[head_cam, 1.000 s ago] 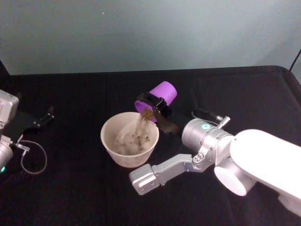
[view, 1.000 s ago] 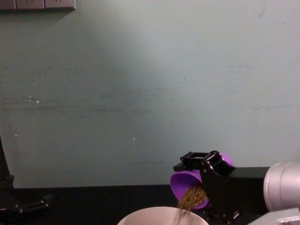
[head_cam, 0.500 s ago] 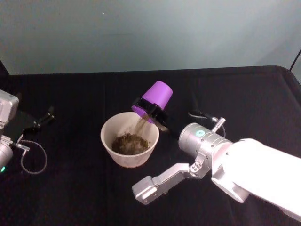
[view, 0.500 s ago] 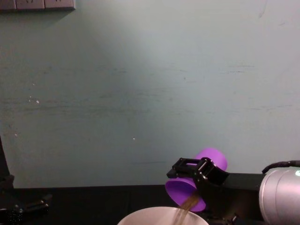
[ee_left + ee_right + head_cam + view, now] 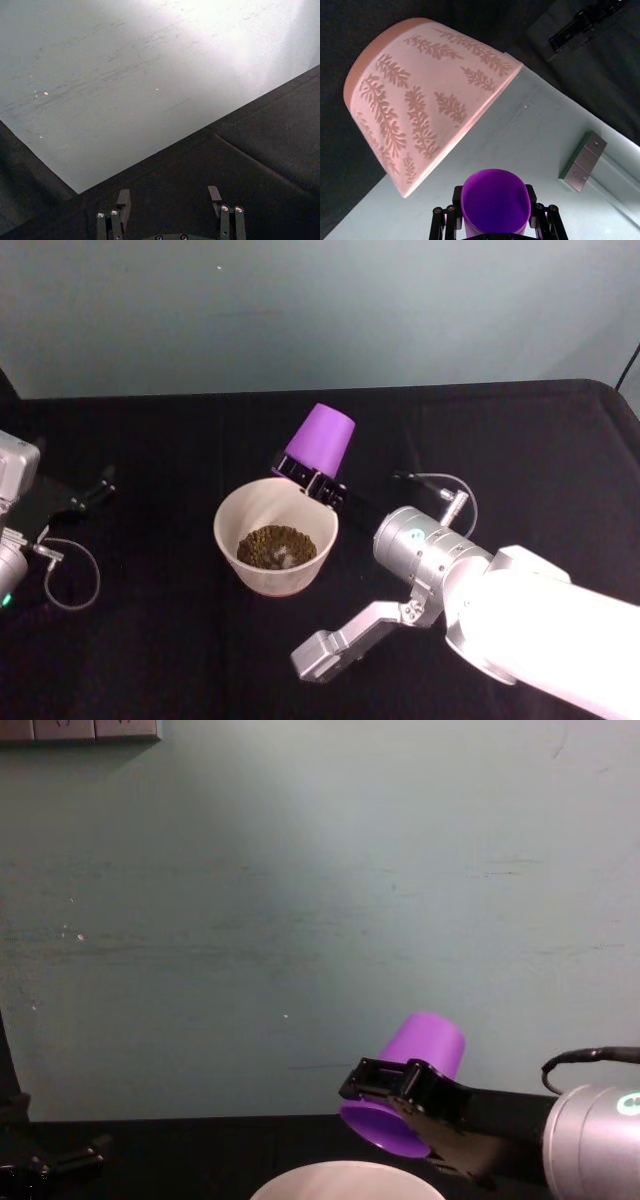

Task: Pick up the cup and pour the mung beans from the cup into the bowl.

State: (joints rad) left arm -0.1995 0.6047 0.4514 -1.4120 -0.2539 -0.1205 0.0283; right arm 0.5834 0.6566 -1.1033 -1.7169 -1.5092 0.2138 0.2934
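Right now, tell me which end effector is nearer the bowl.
Right. The right end effector holds the cup tipped over the bowl at its far rim. The left end effector rests far off at the table's left edge.

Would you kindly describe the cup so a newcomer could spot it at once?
On the black table, find the pale bowl holding mung beans. Tipped nearly upside down just above its far rim, clamped in the right gripper, is the cup. It is the one bright purple thing.
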